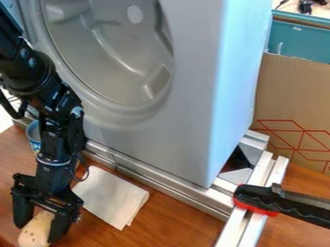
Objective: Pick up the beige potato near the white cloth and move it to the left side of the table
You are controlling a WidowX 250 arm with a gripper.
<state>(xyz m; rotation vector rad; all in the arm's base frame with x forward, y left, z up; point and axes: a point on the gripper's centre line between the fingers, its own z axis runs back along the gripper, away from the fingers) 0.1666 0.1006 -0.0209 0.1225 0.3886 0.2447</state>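
At the lower left, the black gripper [38, 230] points down with its fingers on either side of a pale beige, rounded object [34, 233] that has small dark dots. The object fills the gap between the fingers, and its lower end reaches the view's bottom edge. Just right of the gripper, a folded whitish cloth [111, 197] lies on the brown wooden surface [164, 223]. Behind the arm, a blue can or cup [34, 135] is partly hidden.
A large grey panel with a round recess [187, 130] stands behind on metal rails [155, 176]. At the right, a black and red handled tool [277, 202] lies across the rails. A cardboard box [293, 96] stands at the far right, before a teal bin [299, 39].
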